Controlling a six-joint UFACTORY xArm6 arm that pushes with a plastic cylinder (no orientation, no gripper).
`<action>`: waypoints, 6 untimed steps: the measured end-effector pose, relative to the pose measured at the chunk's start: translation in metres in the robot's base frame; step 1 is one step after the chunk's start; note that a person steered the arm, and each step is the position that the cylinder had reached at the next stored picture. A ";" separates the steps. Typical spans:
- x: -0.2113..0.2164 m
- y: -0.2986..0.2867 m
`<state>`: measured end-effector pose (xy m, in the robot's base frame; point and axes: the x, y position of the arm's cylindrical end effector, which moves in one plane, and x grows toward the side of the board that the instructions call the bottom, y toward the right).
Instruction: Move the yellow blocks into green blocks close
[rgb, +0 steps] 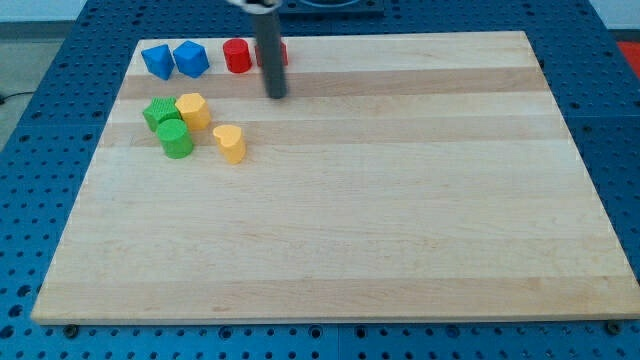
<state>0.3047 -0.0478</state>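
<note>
Two green blocks sit at the view's upper left: a star-like one (157, 111) and a round one (176, 138) just below it. A yellow hexagonal block (192, 109) touches the green star's right side. A yellow heart-shaped block (230, 143) lies apart, a short way right of the green cylinder. My tip (277, 96) is on the board near the view's top, right of and above both yellow blocks, touching none of them. The rod hides part of a red block.
Two blue blocks (157, 61) (191, 58) and a red cylinder (237, 55) line the board's top edge, with a second red block (284, 53) partly behind the rod. The wooden board (400, 200) lies on a blue perforated table.
</note>
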 end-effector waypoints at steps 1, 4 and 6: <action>0.005 0.015; 0.030 -0.134; 0.023 -0.156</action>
<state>0.3273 -0.2041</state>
